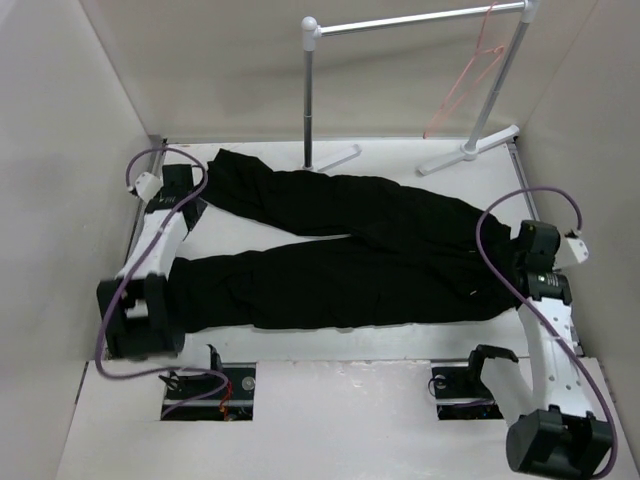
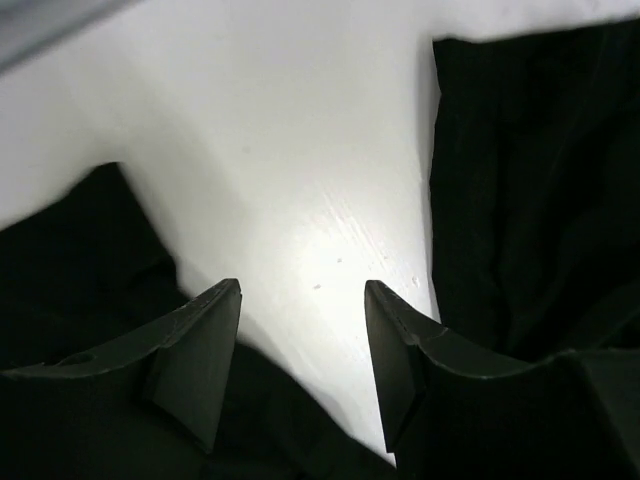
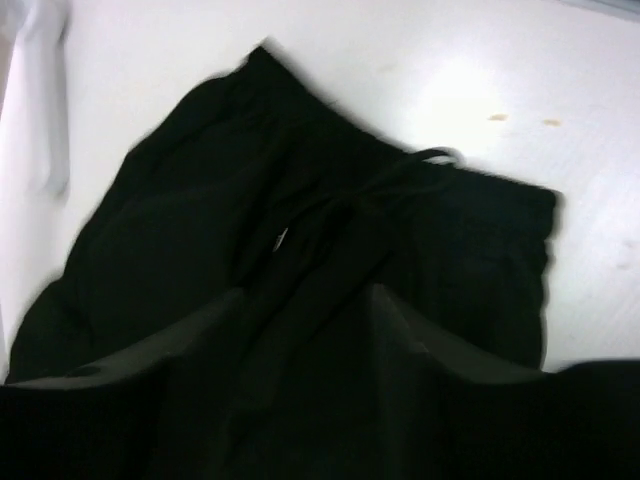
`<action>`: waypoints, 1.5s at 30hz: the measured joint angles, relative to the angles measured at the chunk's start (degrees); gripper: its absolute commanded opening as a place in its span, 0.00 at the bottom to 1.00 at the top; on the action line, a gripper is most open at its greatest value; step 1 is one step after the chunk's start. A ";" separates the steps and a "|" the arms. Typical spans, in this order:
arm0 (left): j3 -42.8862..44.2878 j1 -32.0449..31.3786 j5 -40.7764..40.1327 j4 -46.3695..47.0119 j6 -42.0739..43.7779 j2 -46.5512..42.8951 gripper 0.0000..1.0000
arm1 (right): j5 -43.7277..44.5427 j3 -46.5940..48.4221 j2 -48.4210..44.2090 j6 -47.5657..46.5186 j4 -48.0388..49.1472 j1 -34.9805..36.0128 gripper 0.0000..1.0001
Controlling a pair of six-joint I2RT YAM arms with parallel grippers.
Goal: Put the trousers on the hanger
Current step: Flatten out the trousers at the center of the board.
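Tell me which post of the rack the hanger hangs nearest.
The right post, the slanted one: the hanger hangs from the rail close beside it, whereas the upright left post stands far off along the rail.

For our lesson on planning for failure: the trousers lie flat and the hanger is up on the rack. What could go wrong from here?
1. The left gripper, jaws open, hangs over the table between the leg ends of the trousers. Closing there would likely catch nothing.
2. The hanger is thin wire dangling from the rack. It may swing or slip off when nudged.
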 measured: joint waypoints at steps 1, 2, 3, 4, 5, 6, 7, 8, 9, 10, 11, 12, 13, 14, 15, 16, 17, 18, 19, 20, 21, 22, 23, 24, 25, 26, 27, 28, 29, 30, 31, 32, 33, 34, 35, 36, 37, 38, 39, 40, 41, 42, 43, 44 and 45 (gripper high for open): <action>0.87 0.33 2.05 1.46 0.02 3.61 0.49 | 0.11 0.63 -0.20 -0.44 0.33 2.40 0.28; 1.77 0.66 3.85 2.58 0.09 6.86 0.49 | 0.04 1.01 -0.39 -0.83 0.59 4.90 0.23; 2.95 1.03 5.70 3.61 0.13 10.36 0.49 | -0.04 1.03 -0.59 -0.98 0.92 7.10 0.19; 4.24 1.31 7.32 4.42 0.17 13.60 0.48 | -0.31 1.01 -0.90 -1.20 1.11 9.66 0.18; 5.53 1.42 8.76 5.33 0.22 16.44 0.48 | -0.85 0.92 -1.27 -1.44 1.33 11.96 0.19; 6.78 1.60 9.88 6.12 0.26 18.75 0.47 | -1.62 0.55 -1.79 -1.60 1.99 14.53 0.19; 7.78 1.66 10.71 6.73 0.31 20.41 0.46 | -2.49 0.07 -2.25 -1.68 2.60 16.92 0.21; 8.87 1.68 11.34 7.21 0.33 21.77 0.45 | -3.21 -0.50 -2.47 -1.79 3.10 19.23 0.24; 10.05 1.66 11.87 7.54 0.37 22.82 0.44 | -3.93 -1.27 -2.54 -1.81 3.63 21.90 0.26; 11.41 1.66 12.11 7.72 0.42 23.65 0.44 | -4.48 -2.21 -2.38 -1.86 4.11 24.37 0.27; 12.72 1.66 12.13 7.80 0.46 24.30 0.43 | -4.68 -3.17 -2.19 -1.86 4.42 26.32 0.28; 14.21 1.62 12.07 8.11 0.52 25.00 0.43 | -4.96 -4.33 -1.90 -1.86 4.63 28.44 0.29; 15.52 1.55 11.89 8.50 0.59 25.62 0.43 | -5.31 -5.35 -1.62 -1.81 4.74 29.81 0.30; 16.68 1.51 11.54 8.79 0.61 26.16 0.44 | -5.60 -6.38 -1.31 -1.77 4.76 30.69 0.32; 17.51 1.42 11.21 9.07 0.63 26.64 0.45 | -5.95 -7.23 -1.03 -1.75 4.79 31.06 0.32; 18.21 1.29 10.84 9.33 0.70 27.17 0.45 | -6.16 -7.89 -0.81 -1.75 4.90 31.17 0.33; 18.95 1.25 10.51 9.33 0.81 27.87 0.45 | -6.54 -8.50 -0.74 -1.75 5.22 31.17 0.33; 19.80 1.22 10.27 9.33 0.98 28.87 0.45 | -6.86 -8.94 -0.74 -1.77 5.60 31.17 0.33; 20.61 1.22 10.16 9.33 1.07 29.97 0.44 | -7.17 -9.22 -0.74 -1.73 5.95 31.17 0.34; 21.49 1.22 10.12 9.33 1.11 31.30 0.42 | -7.45 -9.25 -0.66 -1.75 6.14 31.17 0.35; 22.18 1.25 10.10 9.29 1.20 32.65 0.40 | -7.56 -9.25 -0.59 -1.75 6.51 31.17 0.37; 22.67 1.29 10.05 9.27 1.27 33.79 0.38 | -7.72 -9.25 -0.55 -1.77 6.86 31.17 0.39; 23.08 1.29 10.08 9.16 1.31 34.99 0.33 | -7.80 -9.25 -0.46 -1.79 7.15 31.17 0.40; 23.37 1.29 10.08 9.03 1.36 36.04 0.29 | -7.89 -9.27 -0.33 -1.79 7.39 31.17 0.41; 23.61 1.31 10.10 8.76 1.46 36.76 0.25 | -7.93 -9.33 -0.02 -1.86 7.74 31.17 0.43; 23.80 1.36 10.10 8.50 1.46 37.38 0.19 | -8.00 -9.46 0.37 -1.95 8.17 31.17 0.46; 24.04 1.40 10.12 8.31 1.44 37.81 0.14 | -8.09 -9.79 0.98 -1.97 8.81 31.15 0.48; 24.24 1.46 10.12 8.15 1.53 37.97 0.09 | -8.17 -10.23 1.68 -1.97 9.46 31.15 0.52; 24.44 1.57 10.14 8.00 1.53 37.97 0.07 | -8.33 -10.64 2.54 -1.92 9.92 30.95 0.54; 24.70 1.68 10.12 7.96 1.55 37.94 0.04 | -8.59 -11.17 3.52 -1.92 10.56 30.62 0.55; 24.85 1.88 10.08 8.15 1.57 37.83 0.03 | -8.85 -11.58 4.68 -1.95 10.86 30.14 0.55; 24.85 2.12 9.99 8.22 1.60 37.62 0.03 | -9.01 -11.91 5.77 -1.95 11.26 29.38 0.55; 24.46 2.45 9.70 8.33 1.55 37.13 0.02 | -9.05 -12.17 6.97 -1.88 11.63 28.28 0.52; 23.56 2.82 9.25 8.55 1.51 36.30 0.02 | -9.11 -12.24 8.04 -1.75 11.85 27.06 0.48; 22.01 3.28 8.72 8.66 1.42 34.97 0.02 | -9.16 -12.31 8.96 -1.53 12.20 25.70 0.45; 20.00 3.80 8.09 8.66 1.38 33.09 0.02 | -9.16 -12.37 9.66 -1.40 12.48 24.44 0.43; 17.73 4.39 7.23 8.52 1.25 30.95 0.03 | -9.18 -12.46 10.27 -1.27 12.66 23.08 0.40; 15.65 4.94 6.32 8.31 1.16 28.74 0.03 | -9.18 -12.52 10.71 -1.16 12.72 22.12 0.37; 13.42 5.62 5.27 7.96 0.98 26.27 0.03 | -9.18 -12.57 11.10 -0.96 12.70 21.05 0.35; 11.23 6.29 4.22 7.65 0.76 23.69 0.04 | -9.18 -12.66 11.23 -0.81 12.70 20.28 0.33; 9.22 7.02 3.13 7.08 0.44 21.22 0.06 | -9.18 -12.79 11.21 -0.66 12.68 19.82 0.31; 7.52 7.65 2.21 6.64 0.09 19.08 0.10 | -9.18 -12.96 11.02 -0.44 12.52 19.58 0.29; 5.68 8.35 1.22 6.19 -0.22 16.94 0.16 | -9.20 -13.22 10.67 -0.17 12.44 19.43 0.28; 3.78 9.09 0.42 5.92 -0.59 14.95 0.26 | -9.25 -13.75 9.94 0.07 12.39 19.43 0.27; 1.90 10.01 -0.20 5.79 -1.03 13.33 0.36 | -9.25 -14.40 8.90 0.31 12.00 19.39 0.28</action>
